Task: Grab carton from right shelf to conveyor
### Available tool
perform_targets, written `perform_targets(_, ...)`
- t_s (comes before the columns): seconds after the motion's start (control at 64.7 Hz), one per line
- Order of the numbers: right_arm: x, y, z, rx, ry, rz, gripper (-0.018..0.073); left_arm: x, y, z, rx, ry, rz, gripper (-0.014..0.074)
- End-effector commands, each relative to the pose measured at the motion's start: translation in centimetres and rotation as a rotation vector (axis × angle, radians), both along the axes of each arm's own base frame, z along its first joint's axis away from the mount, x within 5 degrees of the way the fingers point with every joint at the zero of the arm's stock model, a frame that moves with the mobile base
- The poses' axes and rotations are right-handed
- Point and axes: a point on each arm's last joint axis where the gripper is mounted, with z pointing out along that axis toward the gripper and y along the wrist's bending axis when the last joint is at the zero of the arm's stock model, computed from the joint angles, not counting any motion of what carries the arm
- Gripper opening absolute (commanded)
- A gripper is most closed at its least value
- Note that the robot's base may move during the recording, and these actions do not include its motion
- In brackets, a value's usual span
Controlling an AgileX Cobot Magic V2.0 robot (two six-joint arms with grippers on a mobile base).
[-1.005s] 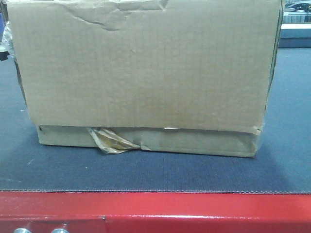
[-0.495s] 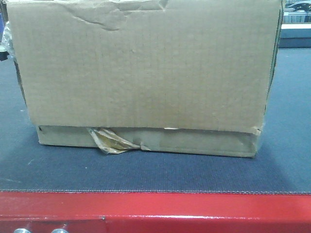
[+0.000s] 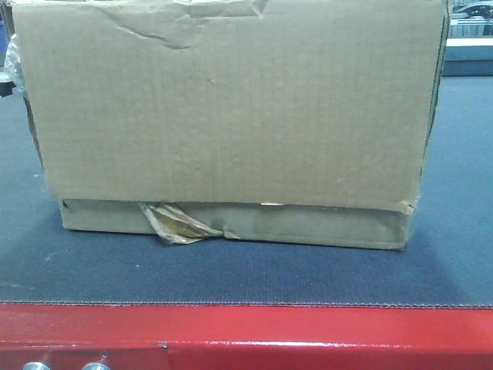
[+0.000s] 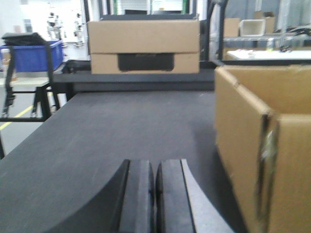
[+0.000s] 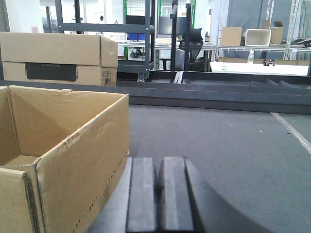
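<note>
- Carton [image 3: 227,116] position in the front view is matched to the earlier frames: the same creased top edge, the same torn tape flap [image 3: 179,223] at the lower left, no shift to be seen.
- The carton is seen resting on the dark belt tabletop [image 3: 246,274], with a strip of bare belt between its front face and the red edge rail [image 3: 246,335].
- Open belt is seen to the carton's right in the front view; its left side reaches almost to the frame edge.
- In the left wrist view, the left claw [image 4: 155,194] is shown with its two pads pressed together, nothing between them; the carton [image 4: 262,141] stands just beside it, to the right in that view, apart from the pads.
- A wide stretch of bare belt is shown ahead of the left claw, up to a second closed box [image 4: 144,46] at the far end.
- In the right wrist view, the right claw [image 5: 156,194] is likewise shut on nothing, with the carton [image 5: 63,145] just beside it on the left.
- Both wrist views show the carton's open top and part of its interior; the front view shows only its side face.
- Clear belt is seen ahead and to the right of the right claw.
</note>
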Motion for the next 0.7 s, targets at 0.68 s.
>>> perform_targets(0.68, -0.1, 0.0, 0.1, -0.006, -0.025, -0.006, -0.0069, 0.5, 0.1, -4.5, 0.013, -0.005, 0.021, 0.0015)
